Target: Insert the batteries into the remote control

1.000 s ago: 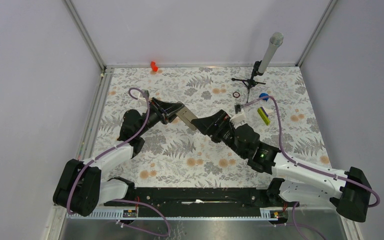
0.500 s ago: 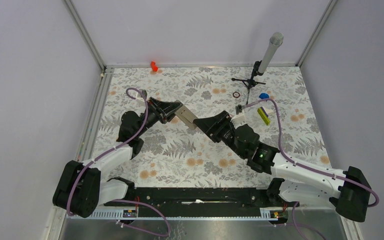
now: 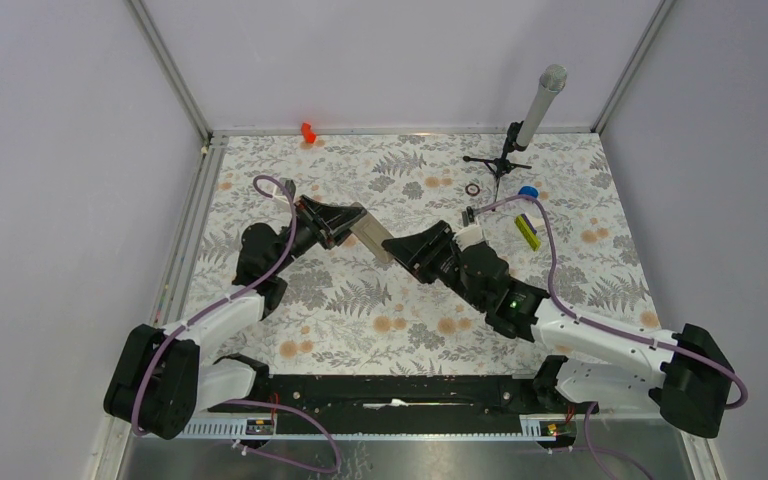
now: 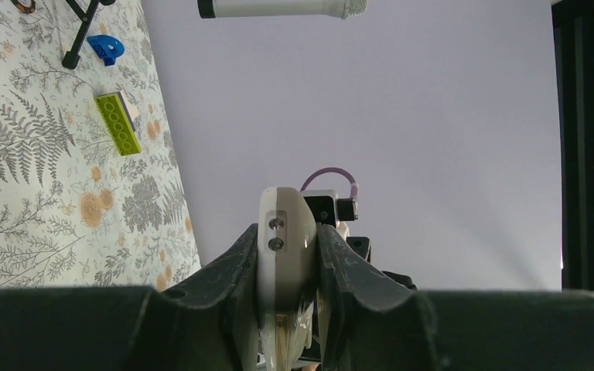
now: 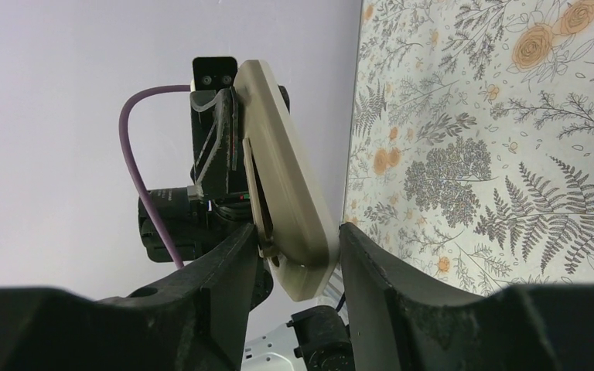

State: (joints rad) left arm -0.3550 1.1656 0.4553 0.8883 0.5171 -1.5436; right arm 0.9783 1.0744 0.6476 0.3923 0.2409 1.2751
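Observation:
The remote control hangs above the middle of the floral table, held between both arms. My left gripper is shut on one end of it; in the left wrist view the white handset sits edge-on, clamped between the fingers of that gripper. My right gripper has come in from the right, and its jaws are still part open around the remote's other end. A small dark piece by the right arm's wrist is the plug of its camera cable.
A yellow-green bar, a blue piece and a dark ring lie at the back right. A microphone on a stand rises there too. A red object sits at the back edge.
My right gripper slid left toward the remote and its jaws narrowed from wide open around the remote's free end. The left gripper kept its hold and barely moved.

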